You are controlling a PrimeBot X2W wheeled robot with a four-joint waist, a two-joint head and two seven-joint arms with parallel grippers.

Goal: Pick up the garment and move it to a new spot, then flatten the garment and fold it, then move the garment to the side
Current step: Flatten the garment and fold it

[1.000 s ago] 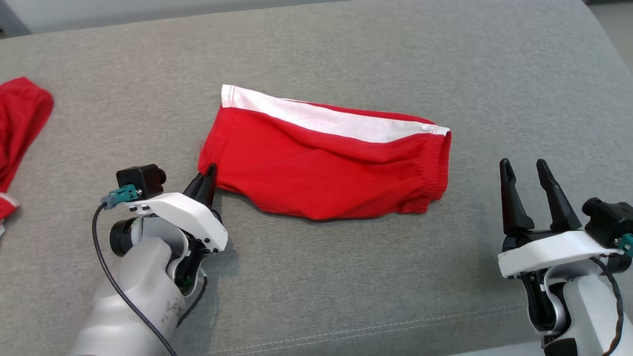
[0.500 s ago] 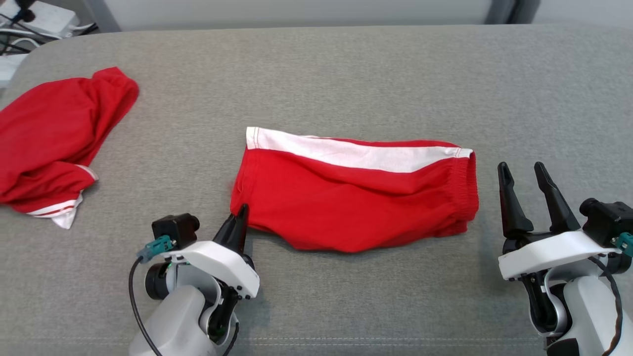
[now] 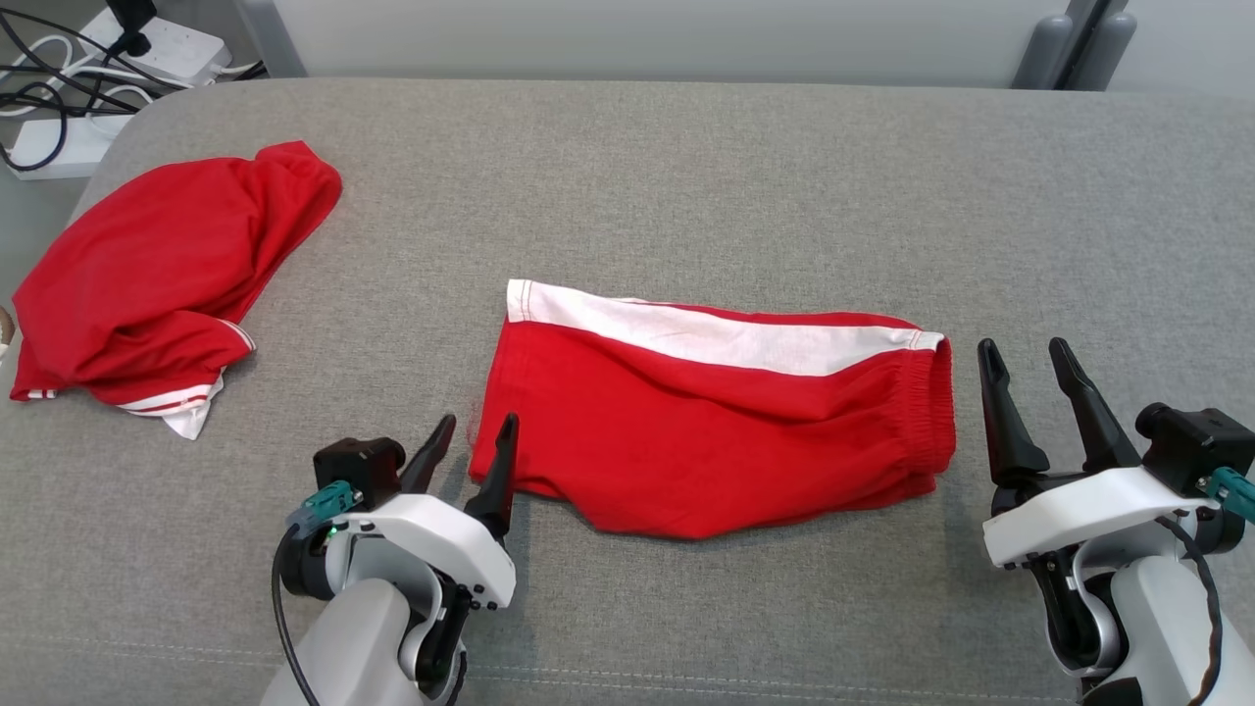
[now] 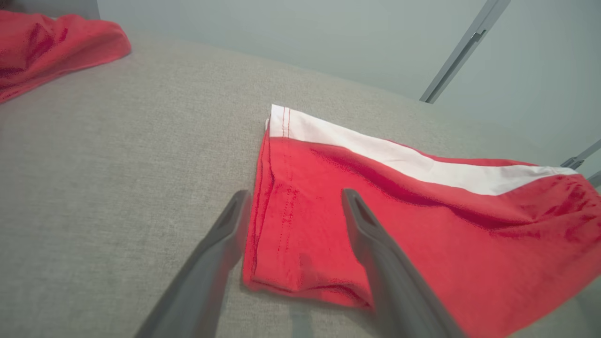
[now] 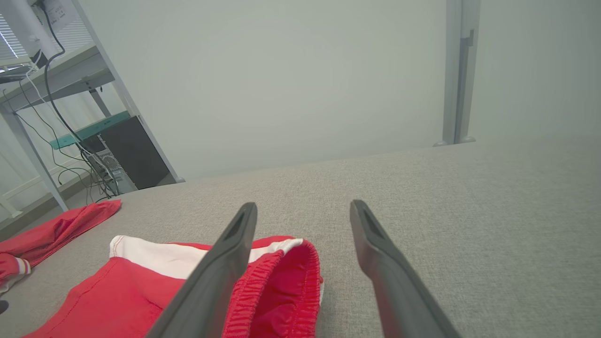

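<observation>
The garment [image 3: 716, 422] is a pair of red shorts with a white stripe, lying folded and fairly flat on the grey cushion [image 3: 686, 176]. My left gripper [image 3: 479, 424] stands open at its lower left corner. In the left wrist view the hem of the garment [image 4: 399, 202] lies between the spread fingers of the left gripper [image 4: 296, 195], and nothing is gripped. My right gripper [image 3: 1021, 348] is open just right of the elastic waistband, apart from it. The right wrist view shows the right gripper [image 5: 304, 206] above the waistband end of the garment [image 5: 141, 281].
A second red garment [image 3: 167, 284] lies crumpled at the cushion's far left, also visible as the red garment [image 4: 47, 42] in the left wrist view. Power strips and cables [image 3: 147, 49] sit on the floor beyond the left corner. A grey post [image 3: 1069, 44] stands behind the back edge.
My left gripper was shut at the garment's lower left corner and has now opened there. The head camera has shifted, bringing the crumpled red garment into view. The right gripper stays open.
</observation>
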